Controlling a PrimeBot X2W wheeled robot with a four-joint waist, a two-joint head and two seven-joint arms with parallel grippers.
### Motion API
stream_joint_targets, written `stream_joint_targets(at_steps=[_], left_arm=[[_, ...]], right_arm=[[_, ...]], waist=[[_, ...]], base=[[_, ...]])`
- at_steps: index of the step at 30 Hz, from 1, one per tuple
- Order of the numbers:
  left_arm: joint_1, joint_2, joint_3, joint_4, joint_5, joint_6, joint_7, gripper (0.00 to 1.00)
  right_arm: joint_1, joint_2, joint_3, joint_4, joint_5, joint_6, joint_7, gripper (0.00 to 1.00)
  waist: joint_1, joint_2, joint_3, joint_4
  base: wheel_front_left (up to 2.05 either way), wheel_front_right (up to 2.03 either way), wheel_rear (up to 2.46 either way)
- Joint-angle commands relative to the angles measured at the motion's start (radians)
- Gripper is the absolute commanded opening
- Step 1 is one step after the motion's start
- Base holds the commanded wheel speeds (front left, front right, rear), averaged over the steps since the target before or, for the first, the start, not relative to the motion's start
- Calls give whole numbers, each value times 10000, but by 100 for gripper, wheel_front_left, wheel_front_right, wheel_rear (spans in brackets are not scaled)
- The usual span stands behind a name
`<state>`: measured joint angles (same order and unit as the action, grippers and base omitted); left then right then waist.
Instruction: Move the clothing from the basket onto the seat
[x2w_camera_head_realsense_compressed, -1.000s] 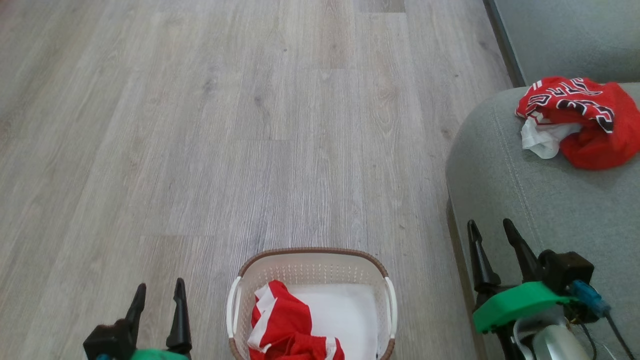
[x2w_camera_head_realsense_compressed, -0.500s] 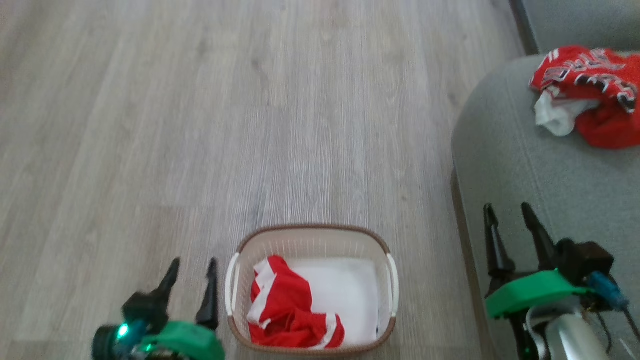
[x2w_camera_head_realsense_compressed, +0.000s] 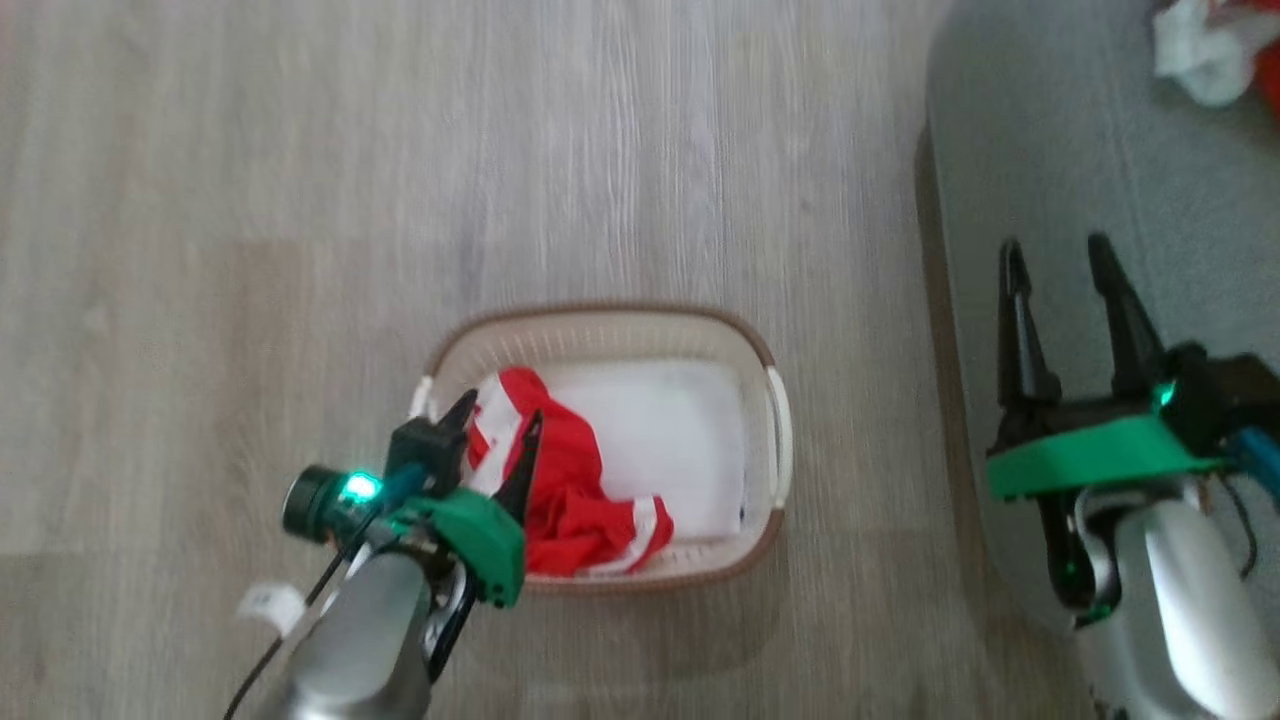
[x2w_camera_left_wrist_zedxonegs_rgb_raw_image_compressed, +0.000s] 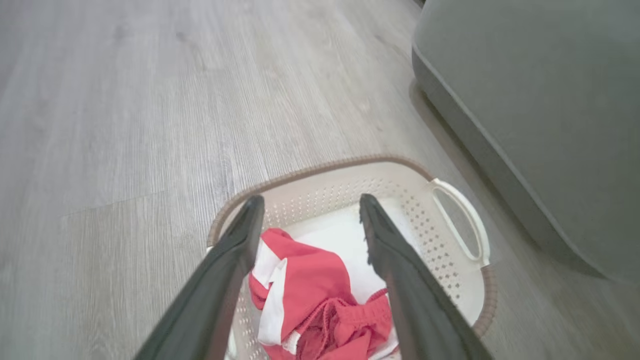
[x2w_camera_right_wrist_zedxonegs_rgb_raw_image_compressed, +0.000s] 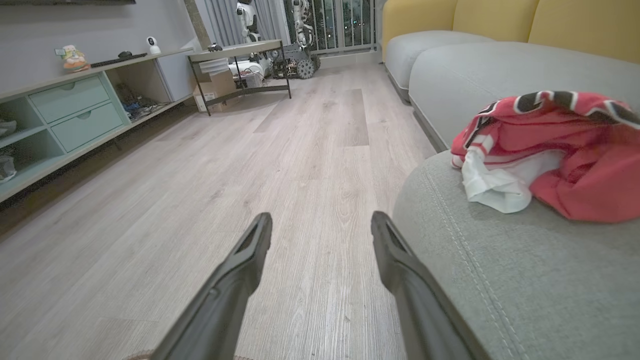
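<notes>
Left end effector (x2w_camera_head_realsense_compressed: 500, 412) spread wide, empty, just above red shorts (x2w_camera_left_wrist_zedxonegs_rgb_raw_image_compressed: 310, 280) in basket (x2w_camera_head_realsense_compressed: 600, 312) on floor (x2w_camera_head_realsense_compressed: 200, 200). Right end effector (x2w_camera_head_realsense_compressed: 1055, 245) also spread, empty, over seat (x2w_camera_head_realsense_compressed: 1050, 140) edge. On seat lies red jersey (x2w_camera_right_wrist_zedxonegs_rgb_raw_image_compressed: 580, 165).

The plank floor (x2w_camera_head_realsense_compressed: 250, 200) bears the basket (x2w_camera_head_realsense_compressed: 610, 340); the seat (x2w_camera_right_wrist_zedxonegs_rgb_raw_image_compressed: 525, 300) nearby holds crumpled clothing (x2w_camera_right_wrist_zedxonegs_rgb_raw_image_compressed: 590, 165), perhaps a jersey.

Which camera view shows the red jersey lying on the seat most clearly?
The right wrist view: the jersey lies large and sharp on the seat, its black lettering visible. The head view catches a blurred white and red corner of it at the top right edge.
</notes>
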<state>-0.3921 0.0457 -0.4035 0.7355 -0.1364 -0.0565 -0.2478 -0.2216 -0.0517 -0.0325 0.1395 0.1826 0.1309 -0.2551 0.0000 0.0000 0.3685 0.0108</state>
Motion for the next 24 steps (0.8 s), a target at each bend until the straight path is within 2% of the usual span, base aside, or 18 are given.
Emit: stream_joint_targets(at_steps=[1, 2, 3, 6, 14, 24], left_arm=[[-312, 52, 62, 39, 16, -64, -80, 100], [-312, 52, 62, 39, 16, -64, -80, 100], [-762, 50, -464, 675, 24, -165, -39, 100], [-1370, 48, -1264, 1479, 29, -295, 85, 100], [-2580, 46, -2910, 2972, -231, -546, 652, 100], [-3605, 46, -3984, 4257, -283, -658, 1362, 100]], right_arm=[[-345, 14, 249, -433, -78, -2, -67, 100], [-345, 14, 249, -433, -78, -2, -67, 100], [-580, 14, 311, -618, -100, -2, -67, 100], [-849, 14, 387, -853, -186, -2, -67, 100], [-1319, 14, 444, -1342, -255, -2, -67, 100], [-1576, 14, 664, -1679, -123, -2, -67, 100]], waist=[[0, 0, 1114, -398], [0, 0, 1114, -398], [0, 0, 1611, -545], [0, 0, 2243, -712], [0, 0, 3540, -1073], [0, 0, 4470, -1381]], base=[[0, 0, 0], [0, 0, 0], [0, 0, 0], [0, 0, 0], [0, 0, 0], [0, 0, 0]])
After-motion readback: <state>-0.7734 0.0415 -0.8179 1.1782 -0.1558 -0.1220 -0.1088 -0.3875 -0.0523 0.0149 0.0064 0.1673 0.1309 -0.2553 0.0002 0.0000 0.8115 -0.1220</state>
